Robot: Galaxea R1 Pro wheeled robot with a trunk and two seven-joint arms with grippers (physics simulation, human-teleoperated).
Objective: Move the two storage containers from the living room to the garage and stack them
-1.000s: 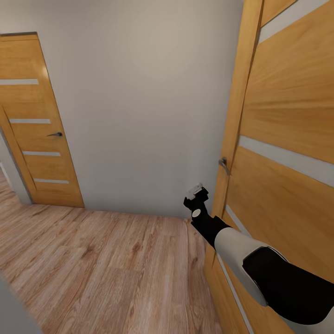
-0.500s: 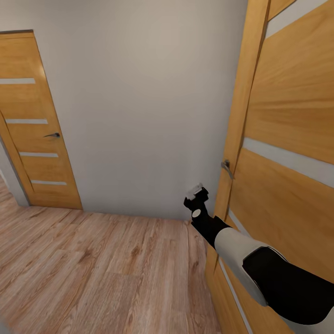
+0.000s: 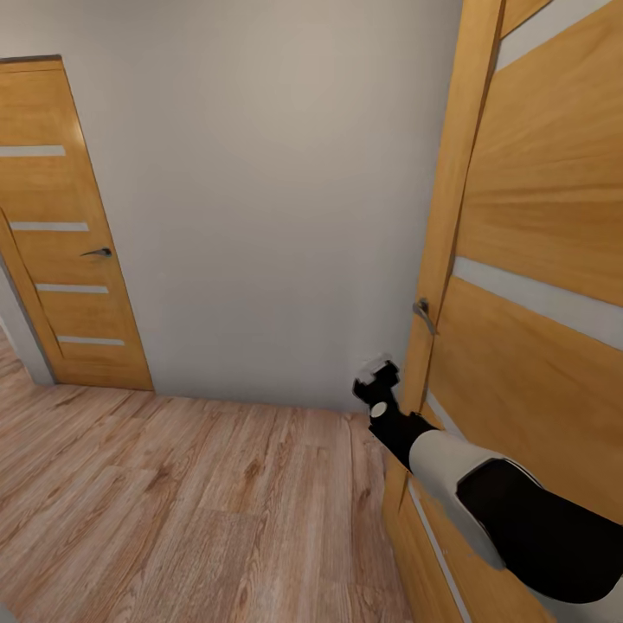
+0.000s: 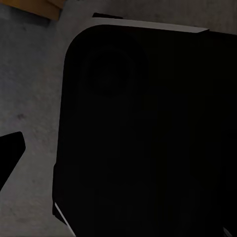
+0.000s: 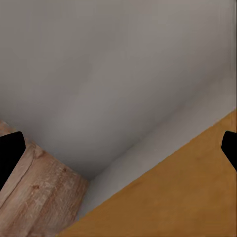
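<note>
Robot is in a hallway spot, no storage containers in frame, so I can't tell where they are from here.

Head view: right arm (image 3: 484,493) reaches forward and low, its right tool (image 3: 378,378) just beside the edge of an open wooden door (image 3: 536,225) on the right. That door is orange-brown with pale horizontal stripes, and its metal lever handle (image 3: 422,313) sits above the tool, apart from it. Plain grey-white wall (image 3: 260,190) straight ahead. Second door (image 3: 61,225) of the same style on the left, closed in its frame, with a small dark handle (image 3: 97,253). Light wood-plank floor (image 3: 190,502) underfoot.

Right wrist view: two black fingertips (image 5: 10,153) at opposite edges of the frame, spread wide, nothing between them. Behind them are the wall, a wedge of plank floor and the door face.

Left wrist view: a large black rounded body (image 4: 148,133) up close, over a mottled grey surface (image 4: 29,94). One dark fingertip (image 4: 10,148) of the left tool shows at the edge; can't tell whether it is spread or pressed together.
</note>
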